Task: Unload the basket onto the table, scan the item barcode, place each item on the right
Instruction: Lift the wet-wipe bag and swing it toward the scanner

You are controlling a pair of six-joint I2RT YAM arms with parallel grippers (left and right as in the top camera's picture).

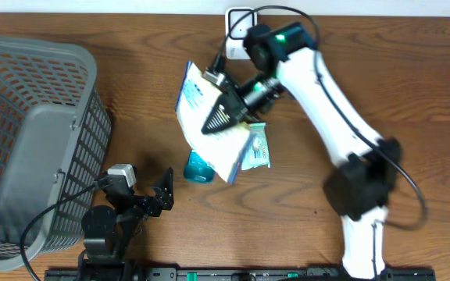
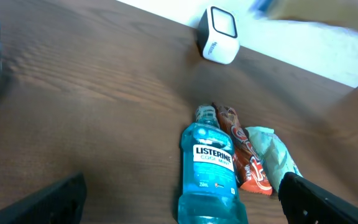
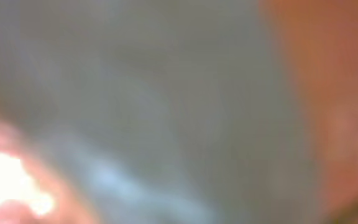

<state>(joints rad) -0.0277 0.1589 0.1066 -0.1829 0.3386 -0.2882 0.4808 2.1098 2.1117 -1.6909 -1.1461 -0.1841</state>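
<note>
**White packet held above the desk middle**

The right gripper point(image 1: 223, 115) has its jaws closed on a flat white-and-blue plastic packet point(image 1: 209, 129), near the white box-shaped scanner point(image 1: 239, 31) at the far edge. The left gripper point(image 1: 161, 199) rests at the near edge, jaws wide, holding nothing.

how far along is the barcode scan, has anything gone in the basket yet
Done: the right gripper has picked a white and blue packet off the table. In hand: it holds the packet raised near the white scanner; whether the barcode faces it can't be told. Left: the Listerine bottle and orange snack bar lie unscanned. The grey basket looks empty. The left gripper waits open.
</note>
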